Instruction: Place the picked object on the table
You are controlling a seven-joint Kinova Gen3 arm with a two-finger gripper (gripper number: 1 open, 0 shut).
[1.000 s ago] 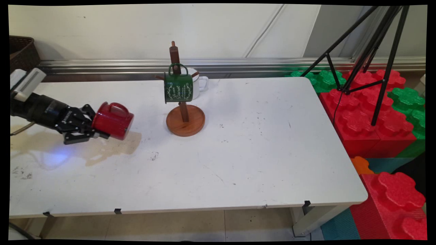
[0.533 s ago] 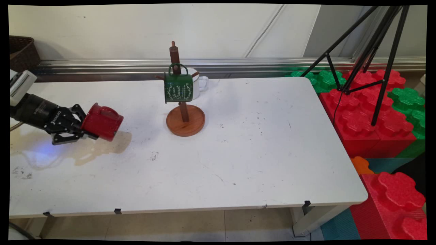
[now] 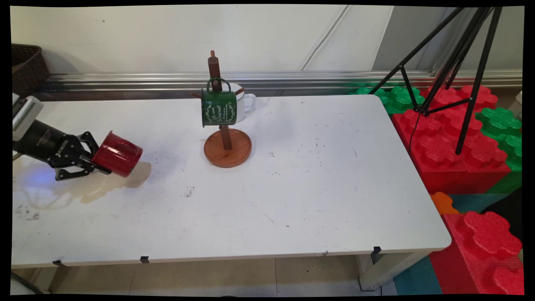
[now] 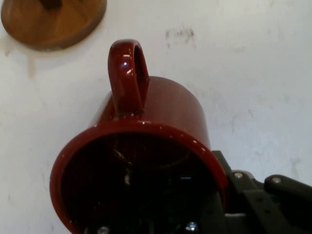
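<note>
My gripper (image 3: 97,161) is low over the table's left side, shut on the rim of a red mug (image 3: 117,154). The mug lies tilted on its side with its bottom pointing right, just above the white table (image 3: 313,179). The hand view looks into the red mug (image 4: 165,109) from its open mouth, with the handle (image 4: 127,73) turned up in the picture and the gripper (image 4: 219,192) clamped on the rim at lower right. To the right stands a wooden mug tree (image 3: 225,142), its round base (image 4: 53,22) also in the hand view. On it hangs a green mug (image 3: 219,107).
A white mug (image 3: 245,101) sits behind the mug tree. A dark wicker basket (image 3: 26,62) is at the back left. Off the table's right edge are red and green foam blocks (image 3: 455,142) and a black tripod (image 3: 455,62).
The gripper with the red mug has moved left and slightly down, away from the mug tree. The mug has turned, so its handle is now hard to make out in the main view.
</note>
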